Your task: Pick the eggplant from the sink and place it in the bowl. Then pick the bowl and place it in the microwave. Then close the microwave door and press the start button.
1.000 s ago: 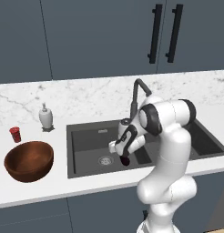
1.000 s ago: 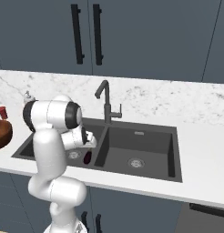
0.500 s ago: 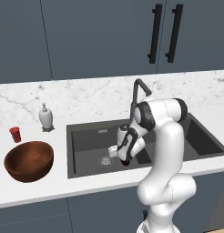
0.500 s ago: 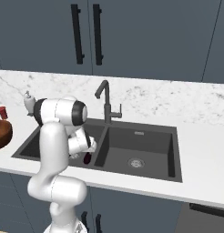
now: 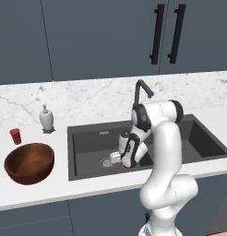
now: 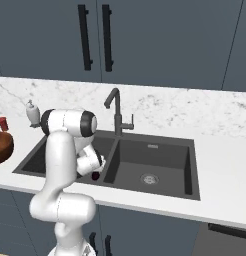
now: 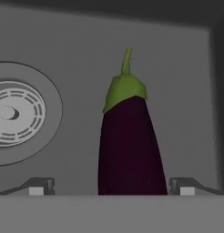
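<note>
No readable writing or brand marks are visible.

The sink [image 5: 87, 138] is a dark grey double basin set in the white marble desk [image 5: 87, 184]. Its left basin holds the eggplant [image 7: 129, 145], lying on the basin floor just beside the round metal drain [image 7: 16, 113]. The eggplant is glossy dark purple with a green cap and a thin stem pointing away from the camera.

The claw [image 7: 111, 185] is lowered into this basin, jaws spread wide, one fingertip [image 7: 38, 185] on each side of the eggplant, not pinching it.

The bowl [image 5: 29, 162], reddish-brown wood, stands empty on the desk left of the sink. Near it are a small red cup [image 5: 15, 136] and a soap dispenser [image 5: 46, 119].
</note>
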### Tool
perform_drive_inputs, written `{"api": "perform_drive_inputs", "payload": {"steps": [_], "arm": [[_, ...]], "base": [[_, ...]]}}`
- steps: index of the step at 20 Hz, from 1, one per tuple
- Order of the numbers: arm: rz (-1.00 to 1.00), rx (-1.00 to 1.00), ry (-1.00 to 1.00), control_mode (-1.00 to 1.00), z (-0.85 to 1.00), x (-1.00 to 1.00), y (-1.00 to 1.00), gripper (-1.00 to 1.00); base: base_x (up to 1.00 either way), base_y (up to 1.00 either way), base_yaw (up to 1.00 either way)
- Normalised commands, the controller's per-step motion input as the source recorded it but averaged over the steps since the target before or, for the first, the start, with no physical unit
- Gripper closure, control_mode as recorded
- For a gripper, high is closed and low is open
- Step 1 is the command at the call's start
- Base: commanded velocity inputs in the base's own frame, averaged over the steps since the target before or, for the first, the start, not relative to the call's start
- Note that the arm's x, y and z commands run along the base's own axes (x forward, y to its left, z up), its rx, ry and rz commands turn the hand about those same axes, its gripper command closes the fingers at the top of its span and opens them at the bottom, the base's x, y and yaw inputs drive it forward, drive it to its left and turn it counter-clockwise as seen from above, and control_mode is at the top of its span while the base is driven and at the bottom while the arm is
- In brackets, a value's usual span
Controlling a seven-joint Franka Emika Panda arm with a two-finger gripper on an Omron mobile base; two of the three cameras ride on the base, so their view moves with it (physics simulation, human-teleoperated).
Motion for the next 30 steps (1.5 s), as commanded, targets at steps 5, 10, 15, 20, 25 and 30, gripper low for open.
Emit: {"api": "perform_drive_inputs", "payload": {"steps": [5,10,15,20,25,30], "arm": [[0.00,0.00,0.01,-1.00,-0.20,0.00,0.00,-1.00],[0.00,0.00,0.00,-1.00,-0.23,0.00,0.00,1.00],[0.00,0.00,0.03,-1.00,-0.20,0.00,0.00,1.00],[0.00,0.00,0.01,-1.00,-0.03,-0.02,0.03,1.00],[0.00,0.00,-0.06,-1.00,0.33,-0.24,0.21,1.00],[0.04,0.02,-0.04,-1.00,0.98,-0.12,0.70,1.00]], "base": [[0.00,0.00,0.00],[0.00,0.00,0.00],[0.00,0.00,0.00],[0.00,0.00,0.00],[0.00,0.00,0.00],[0.00,0.00,0.00]]}}
